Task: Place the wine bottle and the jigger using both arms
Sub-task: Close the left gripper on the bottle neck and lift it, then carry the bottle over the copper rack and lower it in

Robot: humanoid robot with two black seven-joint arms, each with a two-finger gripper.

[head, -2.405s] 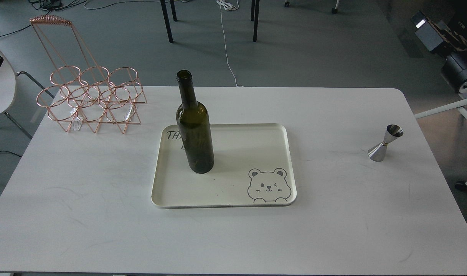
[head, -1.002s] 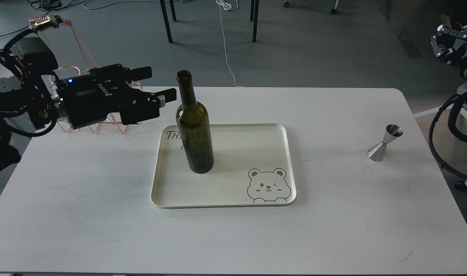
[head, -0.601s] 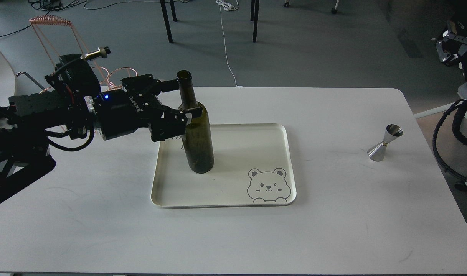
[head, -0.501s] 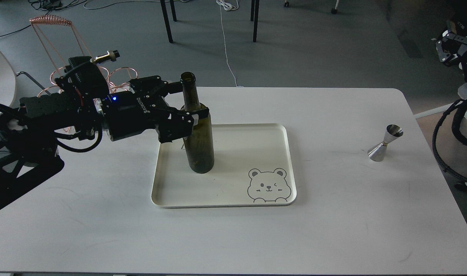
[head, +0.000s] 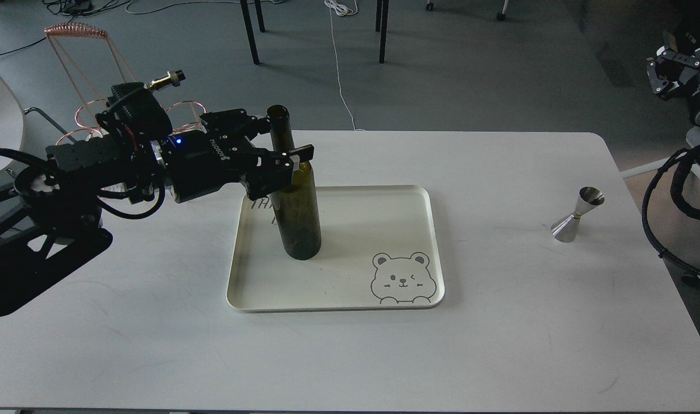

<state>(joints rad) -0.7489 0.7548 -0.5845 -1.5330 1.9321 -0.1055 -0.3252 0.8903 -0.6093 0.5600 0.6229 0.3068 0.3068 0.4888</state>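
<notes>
The wine bottle stands upright on the cream tray, and the left gripper has its fingers spread around the neck, not yet pinching. I think the grasp is the step in hand; next the fingers must close. The jigger waits far right on the bench; the right gripper cannot be made out.

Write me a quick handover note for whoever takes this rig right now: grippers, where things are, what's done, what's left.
Left gripper: fingers open on either side of the wine bottle's neck, not closed.
Right gripper: only part of that arm shows at the right edge; state unknown.
Bottle stands upright on the tray.
Jigger sits alone on the table, far right.
Done: left approach.
Left: grasp and place both.
</notes>
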